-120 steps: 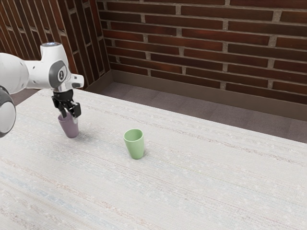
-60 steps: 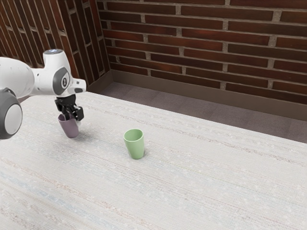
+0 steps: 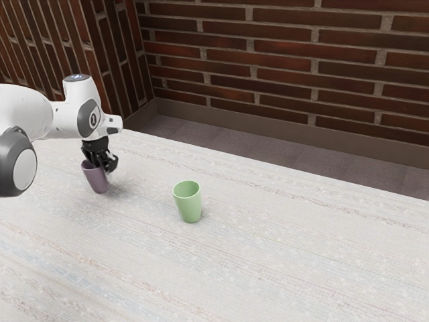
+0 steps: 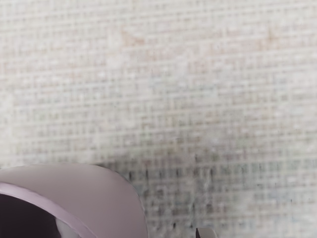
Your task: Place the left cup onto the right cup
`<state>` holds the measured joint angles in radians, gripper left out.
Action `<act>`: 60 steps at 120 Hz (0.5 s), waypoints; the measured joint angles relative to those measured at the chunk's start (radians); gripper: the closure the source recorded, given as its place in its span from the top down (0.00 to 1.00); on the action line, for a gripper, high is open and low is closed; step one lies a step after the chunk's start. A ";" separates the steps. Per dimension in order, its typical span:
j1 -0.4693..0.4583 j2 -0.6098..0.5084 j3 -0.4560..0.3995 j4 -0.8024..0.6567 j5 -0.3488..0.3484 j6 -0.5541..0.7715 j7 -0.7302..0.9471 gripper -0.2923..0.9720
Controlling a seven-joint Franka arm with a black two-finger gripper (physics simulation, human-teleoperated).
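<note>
At the rim of the purple cup [image 3: 96, 180] with the black gripper [image 3: 101, 163], fingers still apart. Smooth, round, wider at the top, far to the exterior view's left on the bench [image 3: 268, 255]. Well apart to its right, a green cup [image 3: 188, 201] of the same shape, standing upright. Up close from the wrist: pale woven bench, thin purple lip, dark inside.
</note>
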<state>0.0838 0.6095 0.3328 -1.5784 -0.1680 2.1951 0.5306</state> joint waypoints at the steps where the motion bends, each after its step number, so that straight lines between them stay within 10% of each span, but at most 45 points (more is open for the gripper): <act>1: 0.000 0.000 0.000 0.000 0.000 0.000 0.000 0.28; 60: 0.001 -0.004 0.000 -0.001 0.002 0.003 -0.002 0.16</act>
<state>0.0843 0.6052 0.3327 -1.5789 -0.1664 2.1985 0.5290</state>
